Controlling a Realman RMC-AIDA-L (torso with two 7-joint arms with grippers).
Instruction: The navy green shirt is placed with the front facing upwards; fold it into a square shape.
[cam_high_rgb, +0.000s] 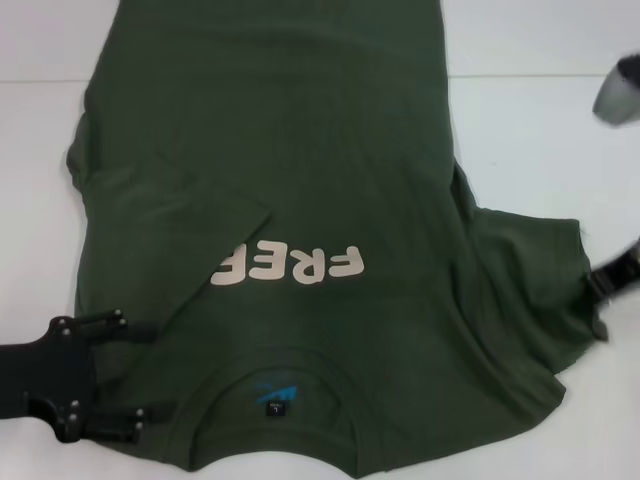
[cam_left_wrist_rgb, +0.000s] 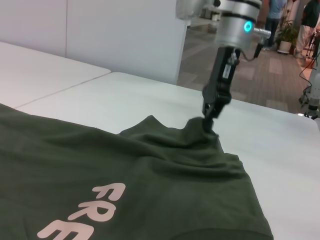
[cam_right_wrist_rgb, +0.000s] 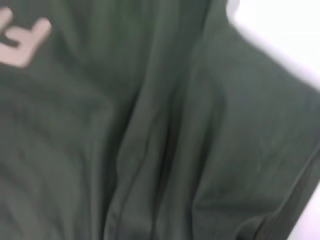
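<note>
Navy green shirt (cam_high_rgb: 300, 180) is laid front-up on the white table (cam_high_rgb: 520, 130), lettering (cam_high_rgb: 290, 264) partly covered by the folded-in left sleeve. Left gripper (cam_high_rgb: 125, 375) is held wide open at the shirt's left shoulder, beside the collar (cam_high_rgb: 285, 385), nothing gripped. Right gripper (cam_left_wrist_rgb: 209, 120) is pinched closed on the shirt's right sleeve edge, fabric bunched there.

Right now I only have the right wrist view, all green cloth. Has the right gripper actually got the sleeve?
Observer: Yes. The left wrist view shows the right gripper pinching the navy green shirt at its sleeve, with the cloth raised in a small peak.
Operator: Where's the left gripper?
Observer: The left gripper is open at the near shoulder, beside the collar.
Operator: Is the left side folded?
Observer: Yes, it lies over the chest, reaching the lettering.
</note>
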